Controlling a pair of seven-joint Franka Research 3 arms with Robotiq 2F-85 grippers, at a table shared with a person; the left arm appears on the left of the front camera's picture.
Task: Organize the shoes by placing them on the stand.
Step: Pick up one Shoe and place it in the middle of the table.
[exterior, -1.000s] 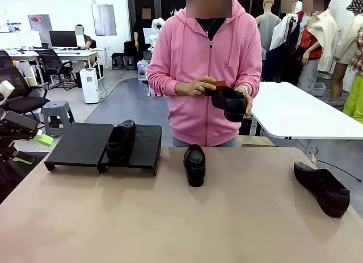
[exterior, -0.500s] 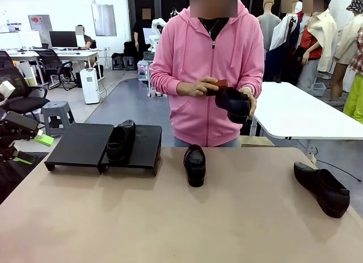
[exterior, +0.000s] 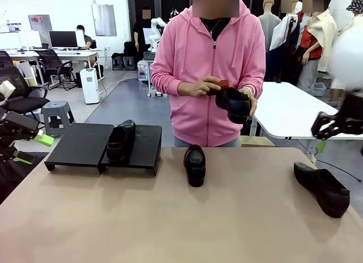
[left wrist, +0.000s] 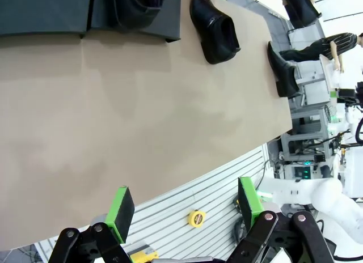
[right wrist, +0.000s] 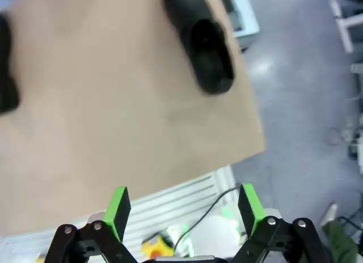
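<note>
One black shoe (exterior: 119, 141) lies on the right platform of the stand (exterior: 145, 151); the left platform (exterior: 78, 143) is bare. A second shoe (exterior: 194, 164) sits mid-table and a third (exterior: 321, 187) near the right edge. The person holds another shoe (exterior: 234, 103) at chest height with a reddish-brown piece (exterior: 220, 84) in the other hand. My right gripper (exterior: 326, 126) hovers open above the right shoe (right wrist: 204, 39), its pads (right wrist: 248, 202) apart. My left gripper (exterior: 33, 149) waits open off the table's left edge, pads (left wrist: 120, 209) wide, facing the shoes (left wrist: 214, 28).
The tan table (exterior: 170, 217) has free room across its front half. A white table (exterior: 295, 113) stands behind on the right. The right table edge (right wrist: 249, 104) drops to grey floor just past the shoe.
My right arm has swung into the front view from the right and now hangs above the right shoe. The person has shifted slightly right with the held shoe. My left arm has not moved.
</note>
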